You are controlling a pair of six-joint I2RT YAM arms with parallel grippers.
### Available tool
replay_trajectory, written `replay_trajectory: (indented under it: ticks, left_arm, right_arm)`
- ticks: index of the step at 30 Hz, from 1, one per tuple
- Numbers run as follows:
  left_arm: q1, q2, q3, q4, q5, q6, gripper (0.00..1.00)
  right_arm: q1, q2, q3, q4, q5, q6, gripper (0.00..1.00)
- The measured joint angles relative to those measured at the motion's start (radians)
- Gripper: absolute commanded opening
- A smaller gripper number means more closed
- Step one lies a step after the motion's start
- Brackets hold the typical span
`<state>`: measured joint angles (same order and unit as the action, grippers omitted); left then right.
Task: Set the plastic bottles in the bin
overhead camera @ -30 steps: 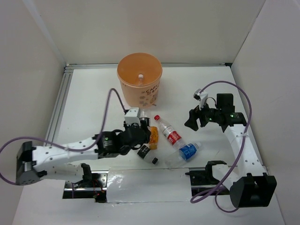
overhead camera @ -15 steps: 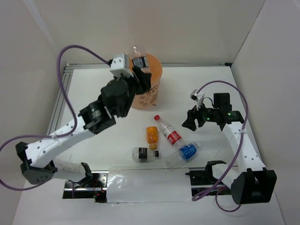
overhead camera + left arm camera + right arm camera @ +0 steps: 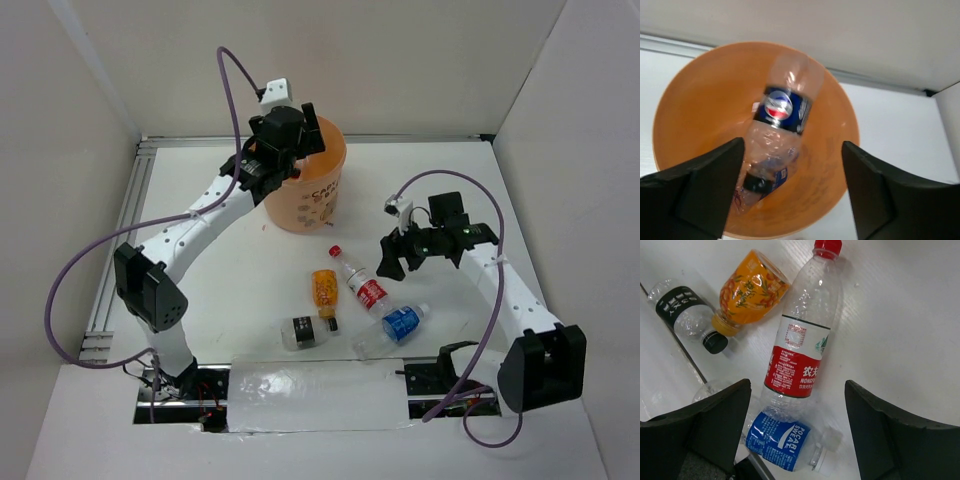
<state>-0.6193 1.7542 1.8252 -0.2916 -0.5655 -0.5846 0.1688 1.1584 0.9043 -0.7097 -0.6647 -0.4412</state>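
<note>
The left arm point(image 3: 200, 215) is reaching out across the table point(image 3: 200, 300) to the big orange bin point(image 3: 318, 200) at the far side. The left jaws are hanging right over the open top of the bin. They are standing wide open and are holding nothing. Down inside the bin, a clear bottle with a blue label point(image 3: 782, 107) is lying tilted, not touching either jaw. Another clear bottle with a blue label point(image 3: 756, 184) is peeking out under it.

Four more bottles are lying on their sides on the table, nearer than the bin. The black-label bottle point(image 3: 305, 331) is lying farthest left. Just beside its black cap, the short orange bottle point(image 3: 323, 287) is lying with its cap end close by. Next, the red-label bottle point(image 3: 360, 283) is pointing its red cap toward the bin. The blue-label bottle point(image 3: 400, 323) is resting right at its bottom end.

The right arm point(image 3: 500, 285) is bending in from the right. The right jaws are hanging above the red-label bottle, spread wide and gripping nothing.
</note>
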Motion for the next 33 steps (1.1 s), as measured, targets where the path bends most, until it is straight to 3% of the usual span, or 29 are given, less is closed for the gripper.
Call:
replay_trajectory:
  ticks: [2,10,16,22,23,26,27,28,30,31,33]
  left_arm:
    - [0.004,0.019,0.005,-0.024,0.018,0.000,1.00]
    - [-0.047,-0.077,-0.063,-0.047,0.036,0.022,1.00]
    - [-0.371,-0.498,-0.465,-0.082,0.012,0.032,1.00]
    - [-0.606,-0.778,-0.850,-0.240,0.003,-0.189,1.00]
    - [-0.631,-0.785,-0.892,-0.271,0.009,-0.220,1.00]
    - [-0.672,-0.754,-0.960,-0.333,0.050,-0.282,1.00]
    - [-0.674,-0.735,-0.964,-0.341,0.064,-0.285,1.00]
    - [-0.674,-0.712,-0.964,-0.341,0.074,-0.284,1.00]
    - [-0.673,-0.661,-0.961,-0.332,0.093,-0.277,1.00]
    - [-0.674,-0.628,-0.957,-0.330,0.105,-0.259,1.00]
    - [-0.674,-0.579,-0.951,-0.320,0.127,-0.226,1.00]
  right_arm:
    - [0.024,0.027,0.004,0.000,0.023,0.008,0.85]
    - [0.124,0.131,0.005,0.040,0.129,0.066,0.88]
    - [0.261,0.253,0.005,0.111,0.235,0.114,0.89]
    - [0.368,0.411,0.007,0.183,0.344,0.176,0.84]
    - [0.372,0.439,0.008,0.190,0.361,0.184,0.81]
    - [0.372,0.473,0.030,0.208,0.389,0.199,0.59]
    - [0.372,0.474,0.035,0.209,0.391,0.201,0.44]
    - [0.372,0.474,0.038,0.208,0.392,0.199,0.36]
    - [0.370,0.469,0.046,0.196,0.384,0.200,0.30]
    - [0.364,0.462,0.053,0.169,0.368,0.184,0.20]
    - [0.357,0.427,0.076,0.132,0.355,0.159,0.18]
